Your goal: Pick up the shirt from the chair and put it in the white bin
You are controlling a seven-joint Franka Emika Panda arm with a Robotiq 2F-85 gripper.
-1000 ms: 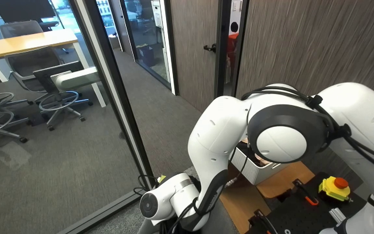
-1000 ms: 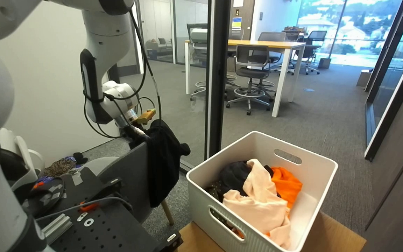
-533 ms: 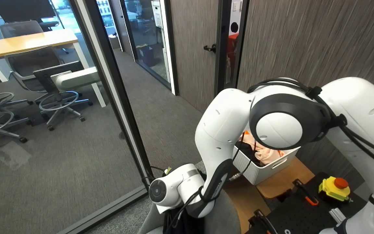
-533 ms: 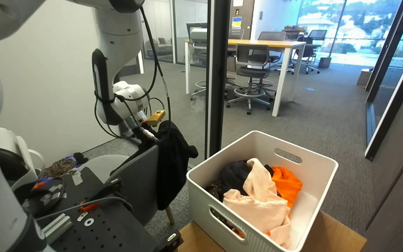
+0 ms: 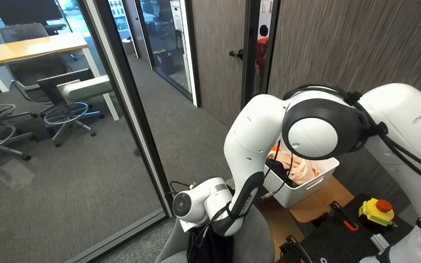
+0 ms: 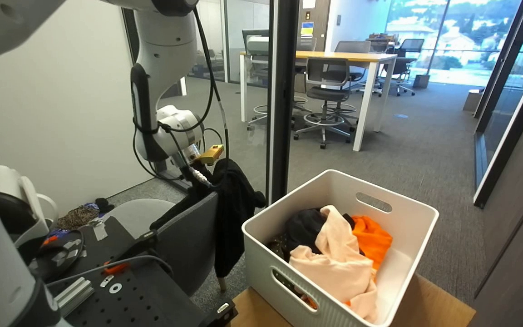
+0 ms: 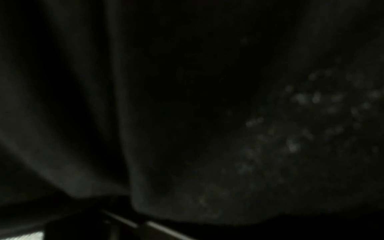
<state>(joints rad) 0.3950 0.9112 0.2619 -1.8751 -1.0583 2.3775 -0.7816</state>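
Well, one white rectangular plastic bin (image 6: 257, 265) stands on a brown wooden bench (image 6: 445, 299) in both exterior views, holding rumpled cloth of four kinds: a peach piece (image 6: 338, 272) sprawled over the middle, a bright orange piece (image 6: 372, 238) beside it, a plain black piece (image 6: 302, 229) partly under the peach, and a dark speckled piece (image 6: 280, 244) near the wall. A second container, a dark blue bin (image 5: 165, 63), stands on the floor behind glass in an exterior view, well apart. The black, limp fabric shirt (image 6: 232, 222) hangs over the back of one grey, round-backed chair (image 6: 189, 245), near the white bin. The black tool (image 6: 202, 182) is at the shirt's upper folds, its jaws spread wide, the tips themselves lost in the cloth; in the wrist view, dark fabric fills nearly everything. Beside the chair, a black perforated board (image 6: 166, 304) carries one short silver metal bar (image 6: 74, 295) and one flat silver washer (image 6: 111, 289); in an exterior view one yellow box (image 5: 373, 215) topped by a red button also sits there. Past a dark-framed glass partition (image 6: 282, 113), grey carpet (image 6: 425, 150) runs on beneath one yellow-topped table (image 6: 375, 57) with white legs and at least four wheeled office chairs (image 6: 328, 93) with dark backs; several overlap, so I cannot give their exact number.
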